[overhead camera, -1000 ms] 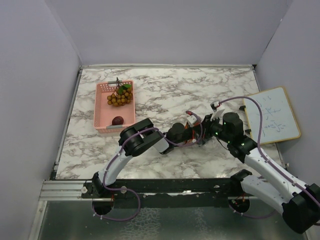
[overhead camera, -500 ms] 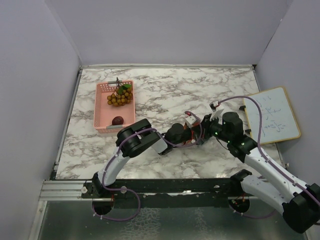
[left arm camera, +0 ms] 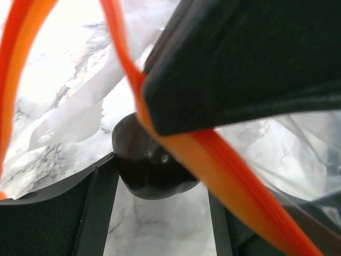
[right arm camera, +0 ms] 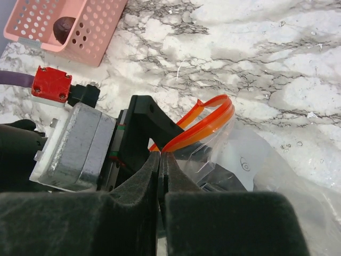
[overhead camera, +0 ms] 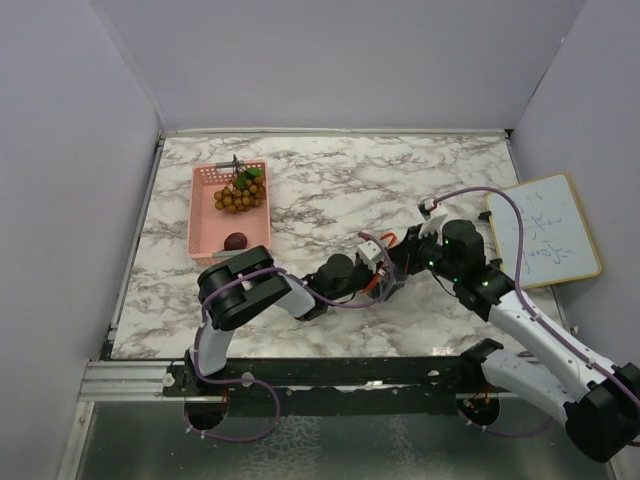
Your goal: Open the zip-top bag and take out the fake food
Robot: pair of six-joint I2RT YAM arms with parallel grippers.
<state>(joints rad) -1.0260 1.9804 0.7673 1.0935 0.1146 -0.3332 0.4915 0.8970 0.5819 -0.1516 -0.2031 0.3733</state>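
Observation:
The zip-top bag [right arm camera: 277, 176] lies crumpled at mid-table, its orange-red zip strip [right arm camera: 205, 125] gaping in a loop. My right gripper [right arm camera: 160, 159] is shut on the bag's edge right at the strip. My left gripper [overhead camera: 376, 277] reaches into the mouth from the left. In the left wrist view its fingers [left arm camera: 101, 213] close around a dark, shiny round piece of fake food [left arm camera: 144, 173] inside the bag, and the strip [left arm camera: 224, 176] cuts across the view. In the pink basket [overhead camera: 205, 235] lie a golden-brown bunch [overhead camera: 240, 196] and a dark maroon fruit [overhead camera: 236, 241].
A small whiteboard [overhead camera: 542, 232] lies at the table's right edge, behind my right arm. The basket stands at the left, a hand's width from my left elbow [overhead camera: 238, 290]. Grey walls close in three sides of the marble table [overhead camera: 330, 180].
My left arm's elbow has swung down and left and its gripper has drawn slightly left. The left jaws have narrowed. The right gripper has held its pinch on the bag.

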